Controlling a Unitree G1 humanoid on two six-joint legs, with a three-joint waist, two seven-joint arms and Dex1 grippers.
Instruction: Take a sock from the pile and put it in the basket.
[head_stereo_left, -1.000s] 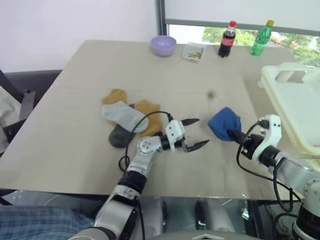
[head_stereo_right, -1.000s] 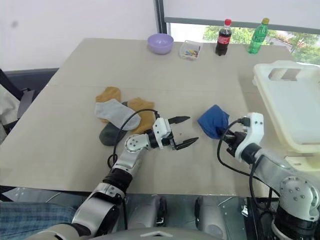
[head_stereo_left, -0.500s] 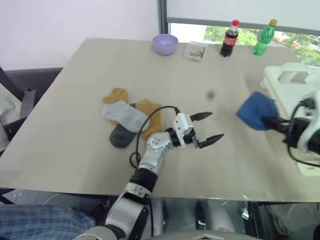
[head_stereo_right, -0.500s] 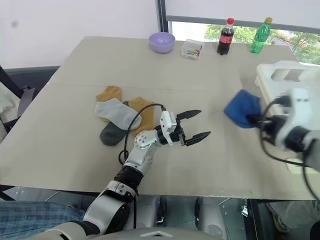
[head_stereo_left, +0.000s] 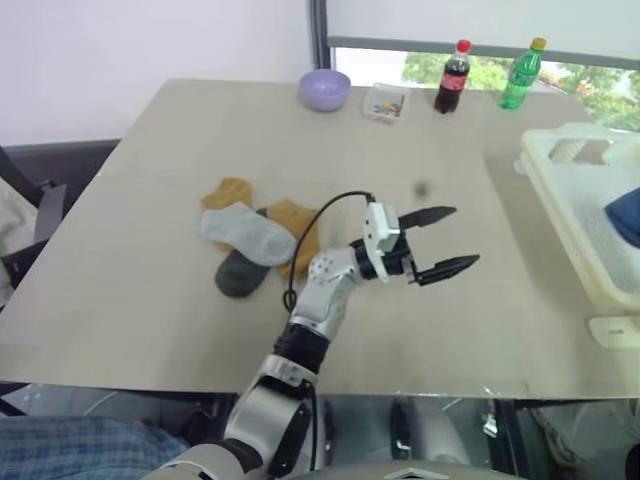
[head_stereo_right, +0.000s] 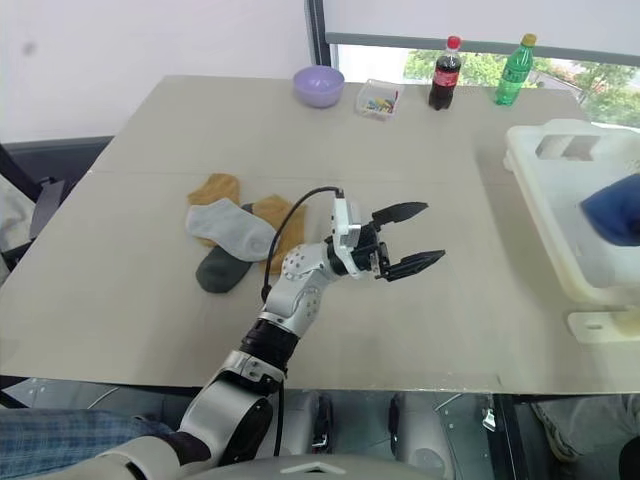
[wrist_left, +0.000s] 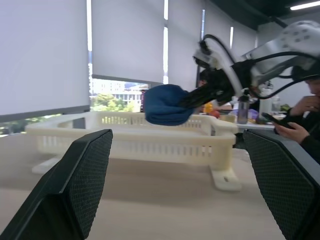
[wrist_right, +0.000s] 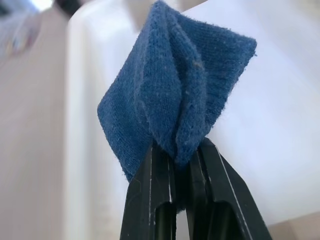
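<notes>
Blue sock (wrist_right: 175, 100) pinched in the closed fingers of the right gripper (wrist_right: 175, 200), hanging above the inside of the basket (head_stereo_left: 580, 200), near the basket's front rim. Basket at the counter's (head_stereo_left: 150, 280) right edge, handle cut-out at its far end. Left gripper (head_stereo_left: 440, 243) raised above the bare counter between pile and basket, fingers spread wide, nothing between them, pointing toward the basket. Pile (head_stereo_left: 255, 240) well apart from the basket, on the left part of the counter: mustard socks underneath, a light grey one across them, a dark grey one at the near edge.
</notes>
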